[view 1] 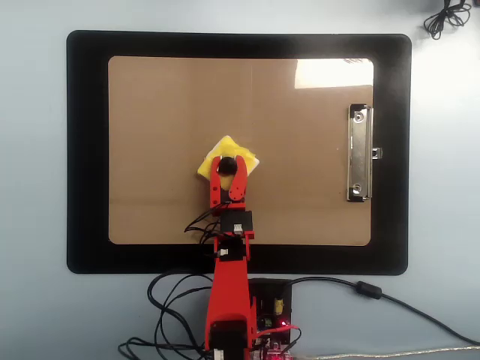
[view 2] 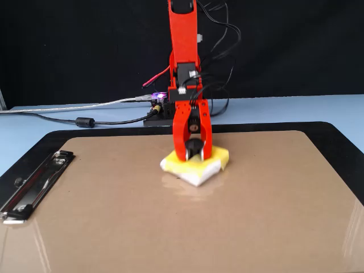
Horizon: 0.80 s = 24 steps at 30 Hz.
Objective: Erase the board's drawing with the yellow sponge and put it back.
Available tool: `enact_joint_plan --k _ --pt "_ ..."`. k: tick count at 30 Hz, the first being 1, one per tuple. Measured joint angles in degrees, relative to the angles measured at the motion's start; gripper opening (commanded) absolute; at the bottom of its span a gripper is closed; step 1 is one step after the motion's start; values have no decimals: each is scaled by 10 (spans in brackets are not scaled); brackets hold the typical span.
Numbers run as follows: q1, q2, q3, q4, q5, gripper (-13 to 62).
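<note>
The red gripper (view 1: 227, 165) had its fingers clamped on the black knob of the yellow sponge (view 1: 229, 149), which sat flat on the board (view 1: 165, 112), a bit left of frame centre in the overhead view. No drawing showed around it.

A red plastic arm (view 2: 183, 34) — boxy links, black cables looping behind, white connectors — ends lower-centre in a two-fingered red gripper (view 2: 194, 154).

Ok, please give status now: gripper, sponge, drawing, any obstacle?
Gripper shut on yellow sponge knob, sponge flat on board. No drawing visible. Nothing in the way.
</note>
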Motion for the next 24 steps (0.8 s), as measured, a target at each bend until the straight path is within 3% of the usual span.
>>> enact_joint_plan --k 5,9,13,16,21,24 --pt "28 19 34 -2 11 -81" --pt "33 186 213 3 13 -81" --pt "33 276 254 17 18 -81" --pt "35 226 192 30 18 -81" --pt "34 -11 -44 32 17 -81" --pt "32 -75 -113 22 17 -81"
